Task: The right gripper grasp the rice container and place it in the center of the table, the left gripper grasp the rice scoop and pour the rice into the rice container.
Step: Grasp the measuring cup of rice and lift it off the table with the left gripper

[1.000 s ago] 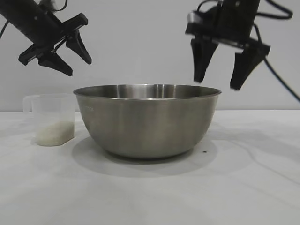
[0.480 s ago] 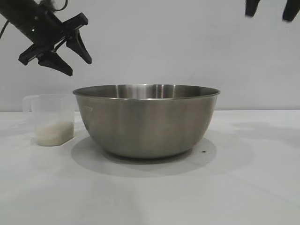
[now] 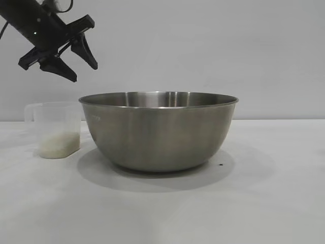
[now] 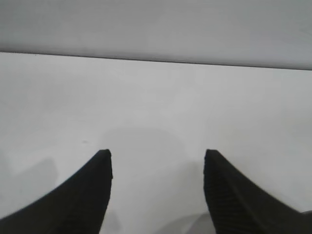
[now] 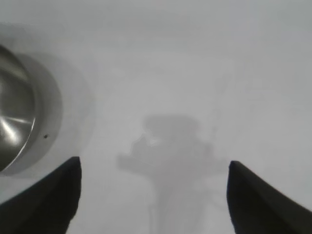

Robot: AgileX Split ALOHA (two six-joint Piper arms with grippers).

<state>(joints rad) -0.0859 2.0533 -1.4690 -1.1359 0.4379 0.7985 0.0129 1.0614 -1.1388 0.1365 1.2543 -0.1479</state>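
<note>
The rice container [image 3: 158, 129], a big steel bowl, stands in the middle of the white table [image 3: 264, 203]. Its rim also shows in the right wrist view [image 5: 17, 122]. The rice scoop [image 3: 56, 128], a clear cup with rice [image 3: 58, 144] in its bottom, stands just left of the bowl. My left gripper [image 3: 81, 71] hangs open and empty above the scoop, up at the left. In its own view the left gripper [image 4: 157, 156] has only bare table between its fingers. My right gripper [image 5: 153, 163] is open and empty, high over bare table beside the bowl, out of the exterior view.
A pale wall runs behind the table. The right arm's shadow [image 5: 170, 146] falls on the tabletop beside the bowl. A tiny dark speck [image 3: 222, 164] lies by the bowl's base.
The right gripper has risen from beside the bowl's right rim and left the exterior view through the top. The left gripper has barely moved. Bowl and scoop stand as before.
</note>
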